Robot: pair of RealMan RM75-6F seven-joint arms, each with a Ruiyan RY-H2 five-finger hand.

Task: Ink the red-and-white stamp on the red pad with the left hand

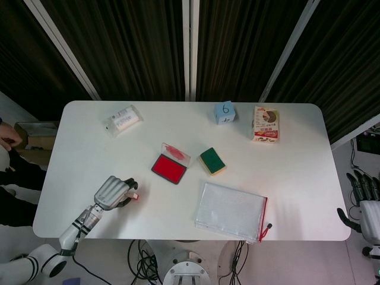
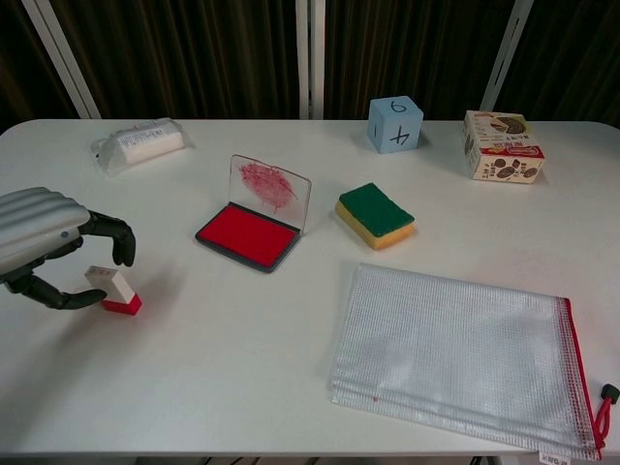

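Observation:
The small red-and-white stamp [image 1: 134,196] [image 2: 112,291] stands on the white table near its front left edge. My left hand [image 1: 113,193] [image 2: 44,237] is cupped around the stamp from the left. Its thumb touches the stamp's white side, and its fingers curl over the top with a gap still showing. The red ink pad [image 1: 169,168] [image 2: 247,235] lies open to the right and further back, its clear lid [image 2: 269,186] upright and smeared red. My right hand [image 1: 363,205] hangs off the table's right edge, fingers apart and holding nothing.
A green-and-yellow sponge [image 1: 212,161] [image 2: 376,215] sits right of the pad. A mesh zipper pouch [image 1: 231,212] [image 2: 455,354] lies front right. At the back are a wrapped pack [image 1: 122,120] [image 2: 140,143], a blue cube [image 1: 224,111] [image 2: 395,123] and a snack box [image 1: 266,123] [image 2: 501,145].

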